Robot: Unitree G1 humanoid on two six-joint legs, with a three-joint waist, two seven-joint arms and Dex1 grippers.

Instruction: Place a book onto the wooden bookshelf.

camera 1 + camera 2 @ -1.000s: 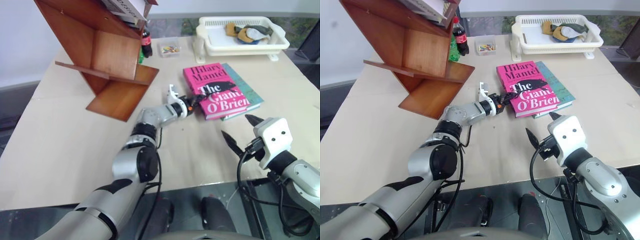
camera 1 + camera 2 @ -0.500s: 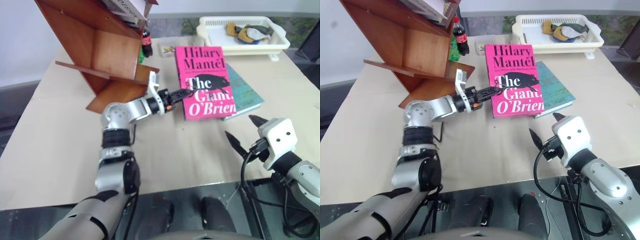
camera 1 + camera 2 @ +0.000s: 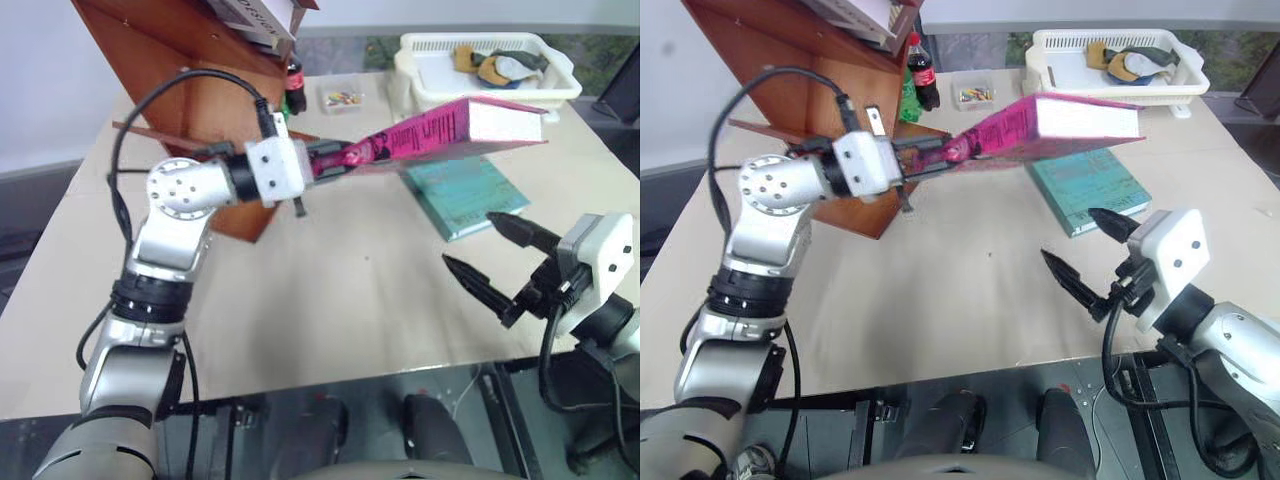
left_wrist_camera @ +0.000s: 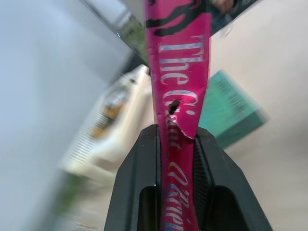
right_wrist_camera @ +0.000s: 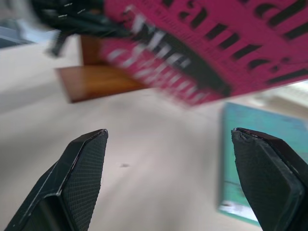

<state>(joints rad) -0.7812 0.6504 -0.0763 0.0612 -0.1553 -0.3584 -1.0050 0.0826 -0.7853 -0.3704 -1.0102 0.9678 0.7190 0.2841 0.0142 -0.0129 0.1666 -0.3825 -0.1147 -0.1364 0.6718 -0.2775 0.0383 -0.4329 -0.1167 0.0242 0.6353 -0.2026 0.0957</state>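
The bright pink book [image 3: 440,130] hangs in the air above the table, tipped nearly edge-on with its white page edges [image 3: 505,120] at the right end. My left gripper [image 3: 335,158] is shut on the book's near corner, pointing level to the right, just in front of the wooden bookshelf [image 3: 210,100]. In the left wrist view the two black fingers [image 4: 139,178] clamp the pink cover [image 4: 178,72] between them. My right gripper [image 3: 470,242] stands open near the table's front right, below the book, with nothing between its fingers [image 5: 82,178].
A teal book [image 3: 465,195] lies flat on the table under the lifted one. A white basket [image 3: 480,70] with cloths sits at the back right. A cola bottle [image 3: 923,72] and a small clear box [image 3: 340,97] stand beside the shelf. A white book [image 3: 255,12] rests on the shelf.
My left gripper has raised the pink book off the teal book, drawn it back toward the shelf and rolled it from face-up to nearly edge-on. My right gripper rose a little, still open.
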